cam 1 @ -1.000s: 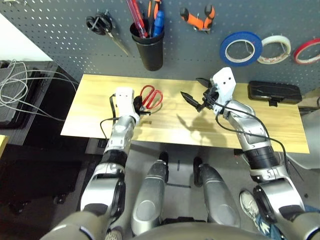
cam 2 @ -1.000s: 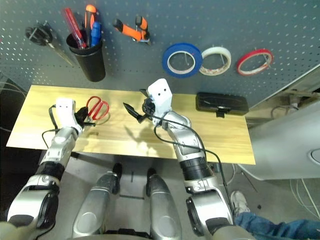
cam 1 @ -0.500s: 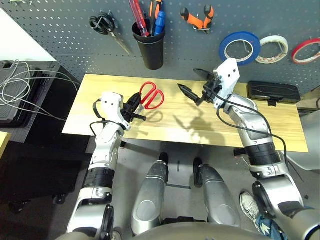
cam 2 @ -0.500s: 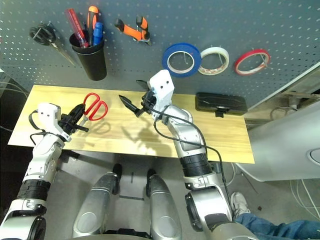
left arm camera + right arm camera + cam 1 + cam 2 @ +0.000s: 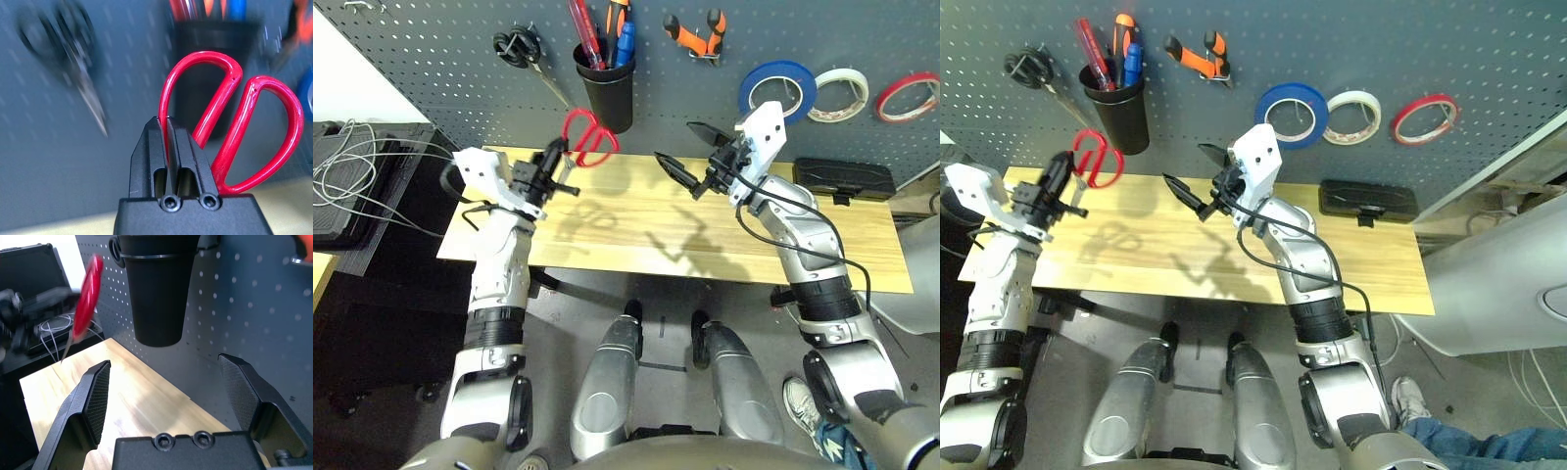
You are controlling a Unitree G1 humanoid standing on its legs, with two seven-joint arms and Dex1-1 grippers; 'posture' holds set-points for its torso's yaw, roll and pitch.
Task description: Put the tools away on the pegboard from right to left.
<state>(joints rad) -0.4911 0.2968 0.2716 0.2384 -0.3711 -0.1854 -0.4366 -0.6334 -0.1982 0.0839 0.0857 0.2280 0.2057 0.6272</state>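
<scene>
Behind the wooden table (image 5: 724,245) stands the pegboard (image 5: 431,59), dark grey-blue. Red-handled scissors (image 5: 587,139) are clamped in the left gripper (image 5: 551,166), fingers closed on one handle, handle loops projecting past the fingertips toward 1 o'clock, clear of the table surface and just in front of the black cup (image 5: 605,90). Black-handled scissors (image 5: 524,54) hang at 11 o'clock from the red pair. The cup holds the blue-handled screwdriver (image 5: 625,41); orange-and-black pliers (image 5: 697,34) hang at its 2 o'clock. The right gripper (image 5: 690,155) hovers above the table at 3 o'clock from the scissors, well apart, jaws spread wide and empty. The blue tape roll (image 5: 777,90) hangs at 2 o'clock from it
</scene>
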